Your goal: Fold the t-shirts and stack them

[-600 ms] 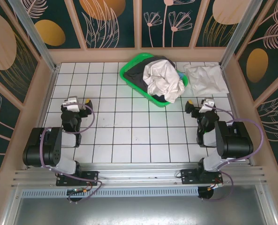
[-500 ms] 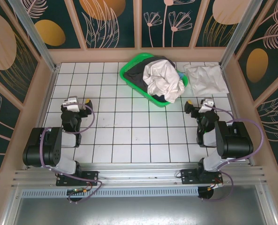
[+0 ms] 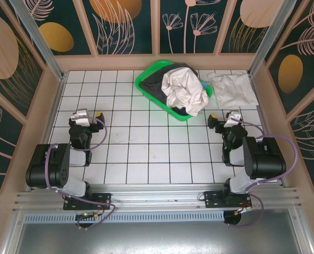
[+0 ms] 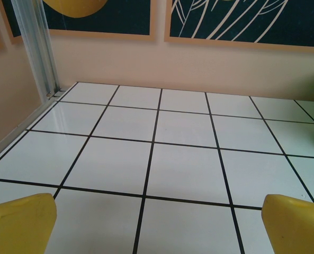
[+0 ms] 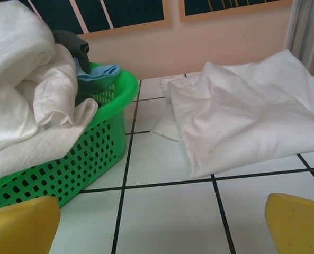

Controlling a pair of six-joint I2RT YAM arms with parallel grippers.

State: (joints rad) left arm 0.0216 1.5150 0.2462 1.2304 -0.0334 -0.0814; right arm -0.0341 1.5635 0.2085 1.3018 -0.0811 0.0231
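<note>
Your left gripper (image 3: pixel 87 117) sits left of centre in the top view. Jaws are wide apart w/ nothing betw. them. Its wrist cam has the yellow fingers (image 4: pixel 19 225) at the bottom corners, over bare tiles (image 4: pixel 183 169).

Your right gripper (image 3: pixel 223 119) sits right of centre, also spread wide & empty.

The crumpled tee (image 3: pixel 184 92) is heaped in the green basket (image 3: pixel 142 87) at top centre, spilling over the near rim. It lies on a dark garment (image 3: pixel 162 79), w/ a blue cloth (image 5: pixel 101 71) at the right rim.

The flat tee (image 3: pixel 232 89) lies on the tiles at upper right, just beside the basket but not touching it. Both tees are well apart from either gripper.
</note>
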